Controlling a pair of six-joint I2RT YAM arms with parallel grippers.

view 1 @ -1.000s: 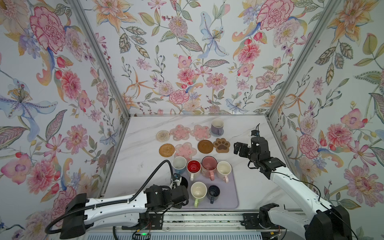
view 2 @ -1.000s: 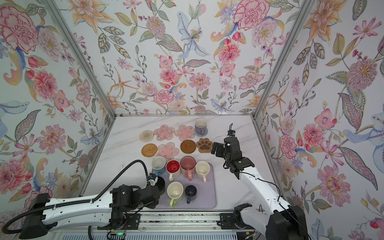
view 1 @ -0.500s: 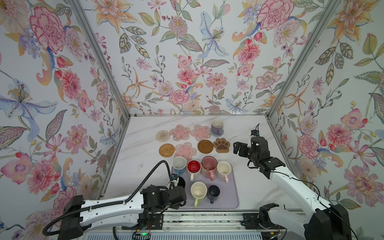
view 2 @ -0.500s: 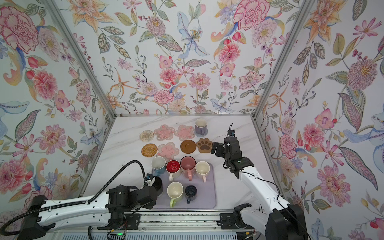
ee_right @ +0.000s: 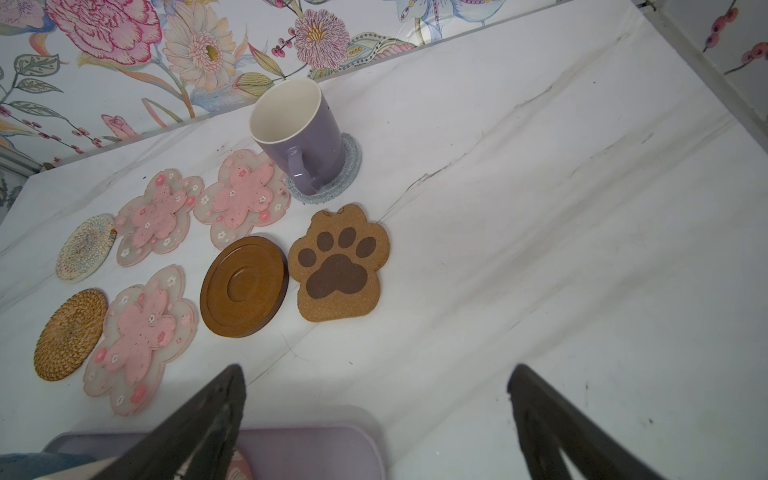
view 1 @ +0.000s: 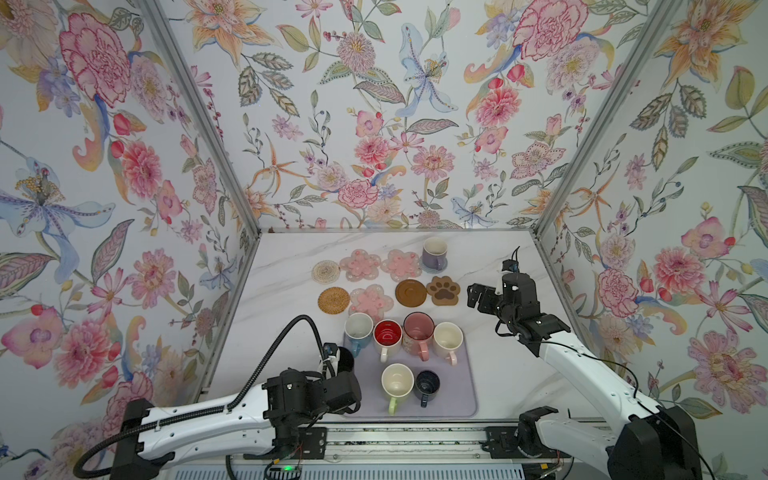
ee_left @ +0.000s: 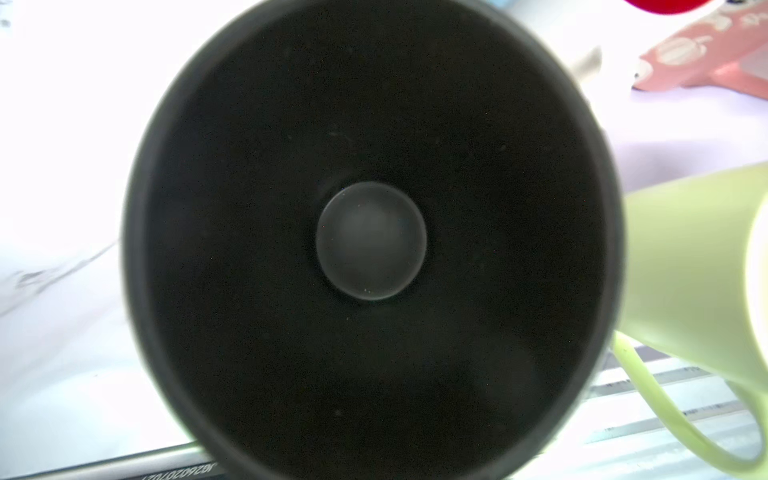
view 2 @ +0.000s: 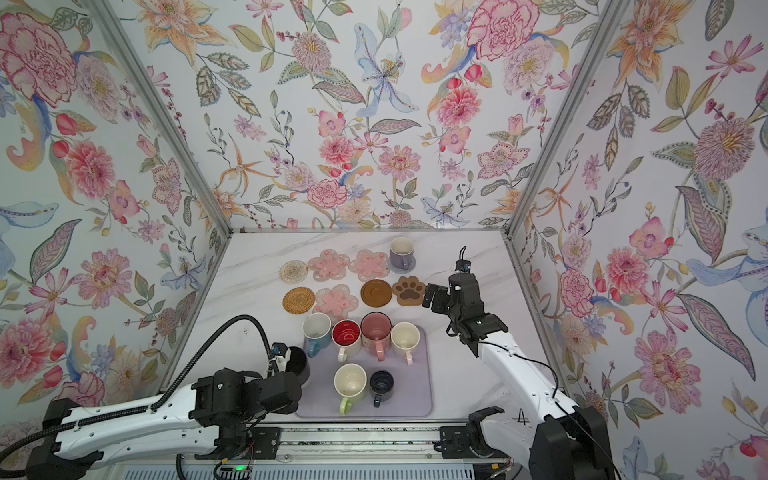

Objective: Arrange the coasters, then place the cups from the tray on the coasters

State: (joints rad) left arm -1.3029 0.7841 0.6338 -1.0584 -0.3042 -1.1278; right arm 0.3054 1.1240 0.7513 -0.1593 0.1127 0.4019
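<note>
Workspace of two arms, positions given relative to the large lavender rectangular tray (view 1: 453, 390). (a) left gripper (view 1: 336, 371): jaws together on the matte black mug (ee_left: 371, 240) at the tray's left edge; the mug's dark interior fills the left wrist view, and the fingertips and exact hold are hidden. (b) right gripper (view 1: 477, 296): fingers (ee_right: 208, 415) spread wide with nothing between them, above the white marble tabletop (view 1: 498, 365) just beyond the tray's far right corner. (c) On the tray, far row, left to right: light blue mug (view 1: 358, 328), white mug with red interior (view 1: 387, 336), pink floral mug (view 1: 418, 330), cream mug with pink handle (view 1: 448, 337); near row: cream mug with green handle (view 1: 397, 381), small navy mug (view 1: 427, 383). (d) Beyond the tray's far edge, nearer row of coasters, left to right: tan woven round coaster (view 1: 333, 300), pink translucent flower coaster (view 1: 371, 300), brown wooden disc coaster (view 1: 411, 292), brown cork paw-print coaster (view 1: 444, 290), the last near the right gripper. (e) Farther row, left to right: beige woven round coaster (view 1: 326, 271), second pink flower coaster (view 1: 360, 265), third pink flower coaster (view 1: 401, 265), grey-blue woven round coaster (ee_right: 353, 162) bearing the upright lavender mug (ee_right: 299, 137)
</note>
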